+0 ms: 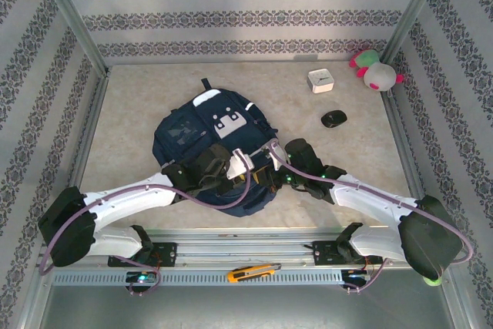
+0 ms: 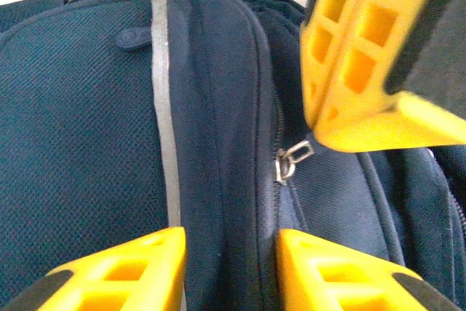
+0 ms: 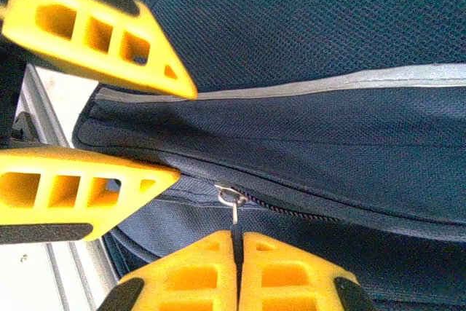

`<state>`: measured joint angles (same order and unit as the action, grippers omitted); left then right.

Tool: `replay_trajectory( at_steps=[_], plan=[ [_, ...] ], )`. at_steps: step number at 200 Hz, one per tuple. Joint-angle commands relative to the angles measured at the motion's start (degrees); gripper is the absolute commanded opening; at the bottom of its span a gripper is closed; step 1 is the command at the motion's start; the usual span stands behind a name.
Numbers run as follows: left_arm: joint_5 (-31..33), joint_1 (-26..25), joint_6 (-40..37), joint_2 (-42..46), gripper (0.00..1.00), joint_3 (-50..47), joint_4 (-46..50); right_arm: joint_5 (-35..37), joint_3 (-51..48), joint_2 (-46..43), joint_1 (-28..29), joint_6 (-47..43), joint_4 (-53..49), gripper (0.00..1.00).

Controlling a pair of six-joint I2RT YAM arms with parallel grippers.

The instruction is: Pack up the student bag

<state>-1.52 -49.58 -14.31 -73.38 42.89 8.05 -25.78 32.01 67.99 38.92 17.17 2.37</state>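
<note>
We see the student bag mid-table, its near edge under both grippers. The right gripper pinches the zipper pull. Just left of it, the left gripper narrowly straddles the seam; we cannot tell if it grips.

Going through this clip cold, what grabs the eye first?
The navy student bag lies mid-table. At its near edge the right claw is shut on a zipper pull, while the left claw straddles a fabric fold beside it. A plush toy sits far right.
</note>
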Motion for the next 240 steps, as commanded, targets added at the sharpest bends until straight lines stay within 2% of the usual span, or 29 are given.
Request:
replay_trajectory(
  at_steps=[1, 23, 82, 96, 119, 173, 192, 216, 240],
  plan=[
    [2.05, -0.21, 0.94, 2.08, 0.13, -0.83, -2.85, 0.82, 2.03, -0.23, 0.71, -1.52, 0.5, 0.0],
    [-1.09, -0.08, 0.55, 3.47, 0.0, -1.37, -2.92, 0.82, 2.26, 0.16, 0.76, -1.68, 0.56, 0.0],
    [-3.69, 0.1, 2.29, 5.57, 0.0, -2.57, -4.55, -0.48, 2.7, 1.48, 1.23, -2.31, 0.24, 0.0],
    [-4.17, 0.32, 2.61, 5.8, 0.0, -2.65, -5.2, -0.31, 2.88, 2.1, 1.44, -2.35, 0.26, 0.11],
    [-5.0, 0.5, 2.64, 6.05, 0.0, -2.63, -5.94, 0.11, 3.21, 3.39, 1.69, -3.01, 0.42, 0.22],
    [-7.15, 0.58, 2.77, 6.42, 0.0, -2.57, -5.82, 0.4, 5.29, 5.8, 1.73, -4.47, 1.14, 0.31],
    [-6.62, 0.63, 2.96, 6.88, 0.0, -2.88, -5.84, 0.04, 5.78, 6.66, 1.72, -4.88, 1.14, 0.28],
    [-5.05, 1.01, 3.66, 7.87, 0.0, -3.38, -6.09, 0.02, 5.37, 6.9, 1.7, -5.71, 0.12, 0.16],
    [-5.66, 2.03, 3.45, 9.12, 0.0, -3.86, -5.0, 1.08, 3.75, 4.9, 1.46, -6.57, -0.84, 0.0]
  ],
)
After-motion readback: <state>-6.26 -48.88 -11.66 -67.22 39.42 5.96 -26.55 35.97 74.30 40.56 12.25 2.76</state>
